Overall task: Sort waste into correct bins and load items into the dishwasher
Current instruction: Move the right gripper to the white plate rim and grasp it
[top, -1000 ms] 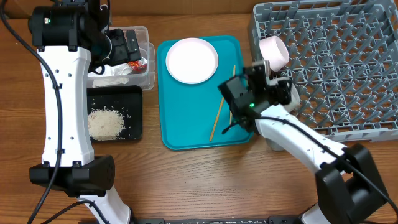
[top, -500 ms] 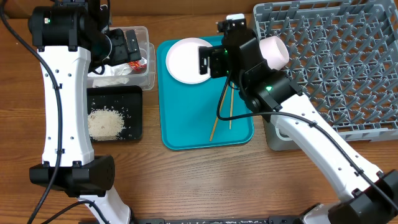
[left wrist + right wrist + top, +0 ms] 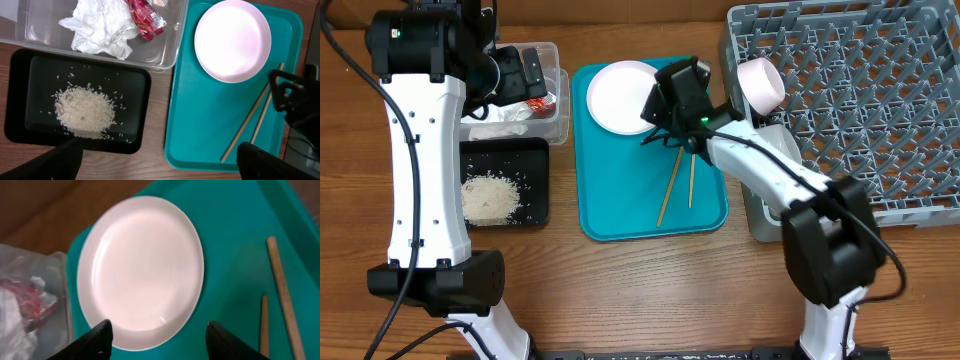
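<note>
Your right gripper (image 3: 159, 330) hangs over the pale pink plate (image 3: 628, 96). Its fingers stand apart with the plate's near rim between them, and nothing is pinched. The plate lies flat at the 12 o'clock end of the teal tray (image 3: 620, 205). The two chopsticks (image 3: 678, 185) lie just beside it toward 5 o'clock.

Your left gripper (image 3: 160, 150) is spread wide and empty over the bins. The napkin (image 3: 102, 30) and red wrapper (image 3: 145, 17) sit in the clear tub (image 3: 556, 118). The rice (image 3: 490, 197) lies in the black tray (image 3: 538, 160) at the tub's 6 o'clock.

I judge the plate pickup to be the risky step:

- **Slipping rim:** the plate is smooth, shallow and flat on the tray. If your fingers close too high they may skate off the rim and shove it toward the tray lip at 11 o'clock.
- **Shallow bite:** a thin hold on one edge could let the plate swing down or slip out as you lift it.
- **Chopsticks:** watch your 3 o'clock finger — they lie close enough that a stray sweep could roll them across the tray or off it.
- **Rack edge:** the dish rack (image 3: 860, 110) sits at the tray's 3 o'clock. A pinkish-white bowl (image 3: 761, 82) lies on its side at the rack's 9 o'clock edge, and a low carry could knock the bowl or catch the rack wall.
</note>
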Controlling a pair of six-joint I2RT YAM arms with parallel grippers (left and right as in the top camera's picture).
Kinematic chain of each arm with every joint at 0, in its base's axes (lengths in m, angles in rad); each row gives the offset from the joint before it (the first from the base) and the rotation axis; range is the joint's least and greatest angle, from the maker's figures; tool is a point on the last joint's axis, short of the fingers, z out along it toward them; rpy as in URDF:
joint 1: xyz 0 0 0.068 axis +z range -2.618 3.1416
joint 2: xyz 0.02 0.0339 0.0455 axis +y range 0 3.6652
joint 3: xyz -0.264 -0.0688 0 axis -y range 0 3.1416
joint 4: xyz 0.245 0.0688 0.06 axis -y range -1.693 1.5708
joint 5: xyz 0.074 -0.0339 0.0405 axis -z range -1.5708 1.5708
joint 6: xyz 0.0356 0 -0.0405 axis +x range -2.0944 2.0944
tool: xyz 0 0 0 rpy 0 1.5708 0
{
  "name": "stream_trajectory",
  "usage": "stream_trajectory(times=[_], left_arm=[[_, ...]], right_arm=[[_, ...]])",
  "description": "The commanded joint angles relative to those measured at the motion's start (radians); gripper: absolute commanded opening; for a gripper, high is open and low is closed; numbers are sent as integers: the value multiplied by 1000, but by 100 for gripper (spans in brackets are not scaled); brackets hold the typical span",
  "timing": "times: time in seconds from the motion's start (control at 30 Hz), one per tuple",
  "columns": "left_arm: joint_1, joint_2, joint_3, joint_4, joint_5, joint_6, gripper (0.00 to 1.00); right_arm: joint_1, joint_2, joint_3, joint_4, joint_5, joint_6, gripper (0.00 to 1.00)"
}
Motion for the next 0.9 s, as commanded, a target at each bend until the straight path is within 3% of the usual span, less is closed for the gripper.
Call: stream_trajectory(times=[0.0,0.3,0.87], left_arm=[[5,-21,8,1,-10,9,100],[5,-21,8,1,-10,9,100],[4,-21,8,1,-10,9,100]], right_arm=[[3,22,4,28,0,67,58],[5,121,4,19,101,61,49],[5,159,4,-25,107,32,42]])
